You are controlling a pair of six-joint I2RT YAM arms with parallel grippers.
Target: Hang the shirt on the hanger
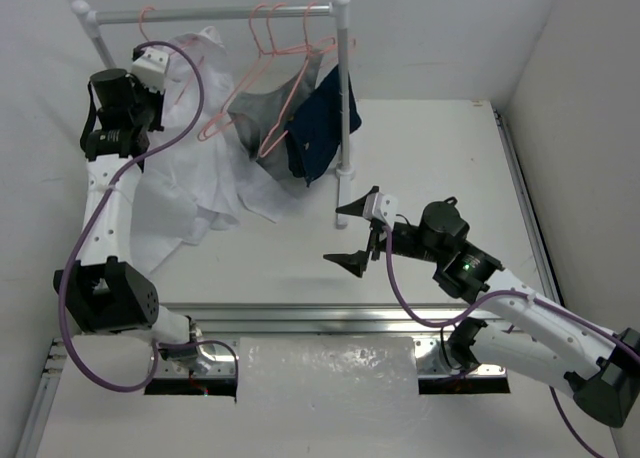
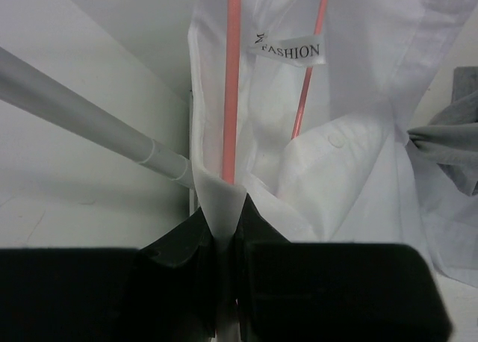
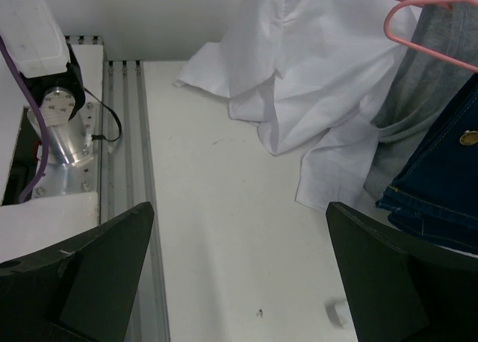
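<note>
1 white shirt point(image 1: 190, 178) hangs at the worktop's point(image 1: 440, 168) far-left corner, hem pooled on the surface, with the wires of 1 pink hanger point(image 2: 233, 81) lying across its labelled collar (4 such hang on the rail point(image 1: 220, 15)). The left gripper point(image 2: 226, 230) is pinched tight on the collar fabric. The right gripper point(image 1: 358, 233), mid-worktop, gapes wide and holds nothing. Toward the far edge hang 1 grey garment point(image 1: 262, 113) and 1 navy garment point(image 1: 322, 118)

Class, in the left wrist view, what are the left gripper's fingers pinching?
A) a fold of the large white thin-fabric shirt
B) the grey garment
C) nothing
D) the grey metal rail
A: the left gripper is shut, and a fold of the large white thin-fabric shirt rises between its black fingers.
</note>
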